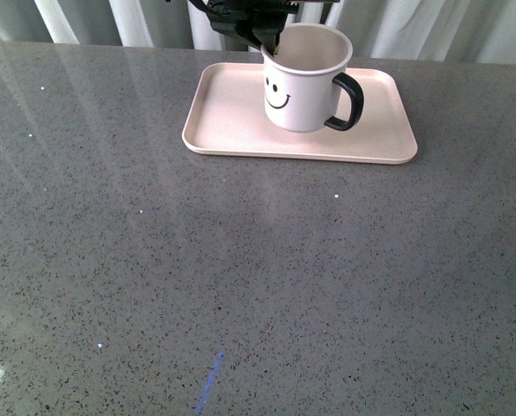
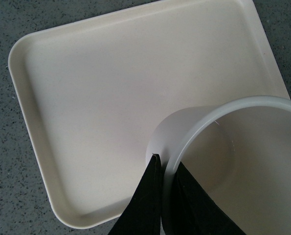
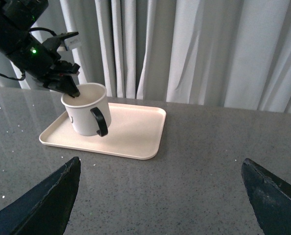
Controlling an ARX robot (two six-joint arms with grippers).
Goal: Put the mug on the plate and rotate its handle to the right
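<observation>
The cream-white mug (image 1: 301,82) with its black smiley face is held just above the pale pink plate (image 1: 231,121) at the far side of the table. Its black handle (image 1: 349,102) points to the right. My left gripper (image 1: 268,45) is shut on the mug's rim at its far left, one finger inside and one outside. In the left wrist view the mug's rim (image 2: 184,147) runs between the black fingers (image 2: 147,196), with the plate (image 2: 96,88) below. The right wrist view shows the mug (image 3: 86,116), the plate (image 3: 135,132) and my left gripper (image 3: 73,91) from afar; my right gripper (image 3: 160,188) hangs open over bare table.
A grey speckled stone tabletop (image 1: 240,286) stretches from the plate to the near edge. White curtains (image 3: 194,49) hang behind the table's far edge. A faint blue mark (image 1: 210,381) lies on the near tabletop.
</observation>
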